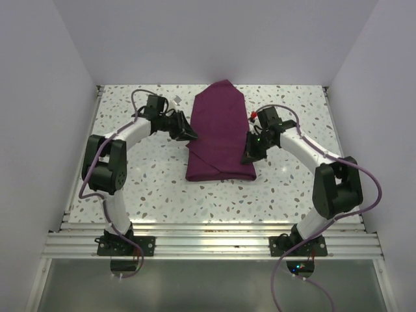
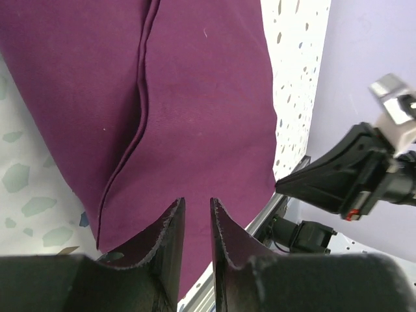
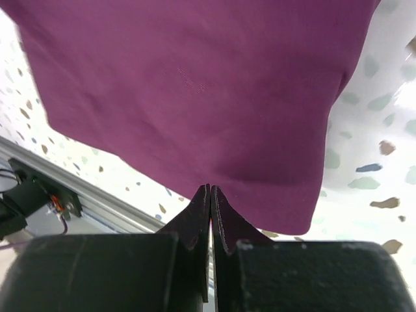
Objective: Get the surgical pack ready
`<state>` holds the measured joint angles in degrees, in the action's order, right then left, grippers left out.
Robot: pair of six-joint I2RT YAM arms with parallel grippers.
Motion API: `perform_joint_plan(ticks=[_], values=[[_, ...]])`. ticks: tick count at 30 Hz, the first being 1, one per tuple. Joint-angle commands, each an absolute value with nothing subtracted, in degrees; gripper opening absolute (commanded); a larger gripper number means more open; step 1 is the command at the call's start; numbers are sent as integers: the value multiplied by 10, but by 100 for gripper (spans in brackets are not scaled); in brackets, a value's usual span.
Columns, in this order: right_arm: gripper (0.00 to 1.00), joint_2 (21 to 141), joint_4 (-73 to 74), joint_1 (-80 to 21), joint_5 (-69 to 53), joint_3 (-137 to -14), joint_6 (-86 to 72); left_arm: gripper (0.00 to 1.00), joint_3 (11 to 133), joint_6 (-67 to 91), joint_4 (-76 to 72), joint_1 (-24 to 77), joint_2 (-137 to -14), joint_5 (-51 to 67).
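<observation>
Your left gripper is slightly parted at the edge of the surgical pack; right gripper is clenched at the opposite edge.

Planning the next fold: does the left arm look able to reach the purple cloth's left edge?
Probably yes: the left gripper sits right at the purple cloth's left edge, jaws slightly parted, nothing between.

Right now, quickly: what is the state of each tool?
Left tool: slightly open above the cloth, nothing held.
Right tool: closed, tips at the cloth edge, nothing visibly held.
</observation>
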<state>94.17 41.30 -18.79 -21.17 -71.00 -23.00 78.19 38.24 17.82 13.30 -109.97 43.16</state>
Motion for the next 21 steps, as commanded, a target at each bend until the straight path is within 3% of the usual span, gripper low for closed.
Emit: perform_joint_plan(ticks=[1, 15, 21], values=[[0, 937, 355, -185, -262, -672, -224, 25, 786, 396, 146, 141, -1101, 453], [0, 918, 347, -159, -265, -578, -209, 22, 771, 350, 214, 142, -1138, 416], [0, 911, 371, -158, -253, -676, -212, 24, 807, 332, 221, 142, -1104, 388]])
